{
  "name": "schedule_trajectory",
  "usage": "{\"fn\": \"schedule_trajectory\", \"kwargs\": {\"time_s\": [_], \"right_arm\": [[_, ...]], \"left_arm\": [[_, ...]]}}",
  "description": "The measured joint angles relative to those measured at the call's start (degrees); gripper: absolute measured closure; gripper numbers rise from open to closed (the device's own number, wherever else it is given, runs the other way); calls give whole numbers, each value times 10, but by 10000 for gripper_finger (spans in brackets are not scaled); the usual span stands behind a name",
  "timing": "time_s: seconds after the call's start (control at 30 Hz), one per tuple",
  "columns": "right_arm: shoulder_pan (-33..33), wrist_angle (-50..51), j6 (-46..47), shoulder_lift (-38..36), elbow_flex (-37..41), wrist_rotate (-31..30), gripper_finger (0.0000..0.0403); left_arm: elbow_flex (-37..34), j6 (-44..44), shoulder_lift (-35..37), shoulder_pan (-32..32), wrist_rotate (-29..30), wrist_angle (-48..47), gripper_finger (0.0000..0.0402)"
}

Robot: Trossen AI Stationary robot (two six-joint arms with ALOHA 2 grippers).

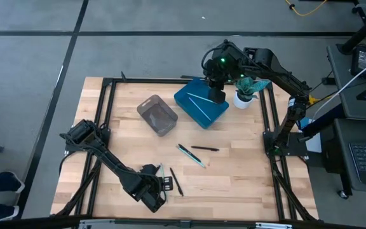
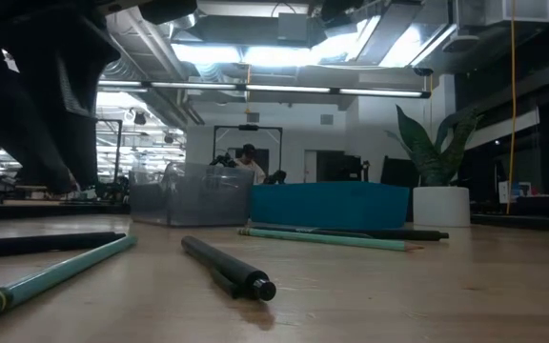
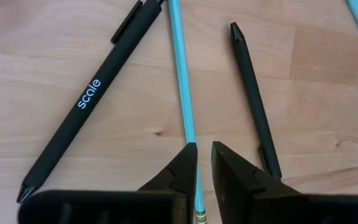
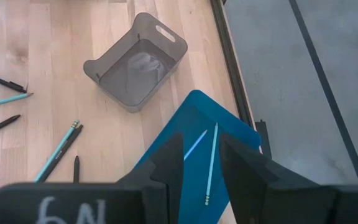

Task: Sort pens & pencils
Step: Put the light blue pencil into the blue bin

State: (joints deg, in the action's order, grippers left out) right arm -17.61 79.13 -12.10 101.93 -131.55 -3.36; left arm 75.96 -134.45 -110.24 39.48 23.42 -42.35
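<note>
Light blue and black pens & pencils lie flat on the wooden table. My left gripper [image 3: 203, 146], at the table's near edge [image 1: 159, 191], is closing on a light blue pencil [image 3: 182, 74]. A black pen marked "scale" [image 3: 86, 99] and a thinner black one [image 3: 253, 99] lie on either side of it. A light blue stick [image 1: 191, 154] and a black one [image 1: 205, 148] lie mid-table. Two light blue pencils [image 4: 211, 162] lie in the blue bin [image 4: 194, 112]. Above that bin hangs my right gripper [image 4: 201, 149], open, with nothing between its fingers. My left gripper has the light blue pencil between its two fingers, close to the ferrule end [image 3: 197, 190]. One finger stands on each side of the shaft. The fingers slant down from the table's near side, in line with the pencil. The pencil lies flat on the table.
A grey see-through bin [image 1: 157, 114] stands left of the blue bin [image 1: 201, 105] at the far side. A white pot with a green plant [image 1: 243, 95] stands right of the blue bin. A black metal frame [image 1: 107, 114] borders the table.
</note>
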Motion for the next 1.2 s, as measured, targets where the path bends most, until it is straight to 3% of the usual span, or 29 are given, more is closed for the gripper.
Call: {"fn": "schedule_trajectory", "kwargs": {"time_s": [0.23,0.73,0.97,1.2], "right_arm": [[0,0,0,0,0,0,299],[0,0,12,0,0,0,299],[0,0,12,0,0,0,299],[0,0,11,0,0,0,299]], "left_arm": [[0,5,0,0,0,2,398],[0,-23,0,0,43,22,340],[0,-16,0,-4,-9,20,328],[0,66,0,-47,-68,43,330]]}}
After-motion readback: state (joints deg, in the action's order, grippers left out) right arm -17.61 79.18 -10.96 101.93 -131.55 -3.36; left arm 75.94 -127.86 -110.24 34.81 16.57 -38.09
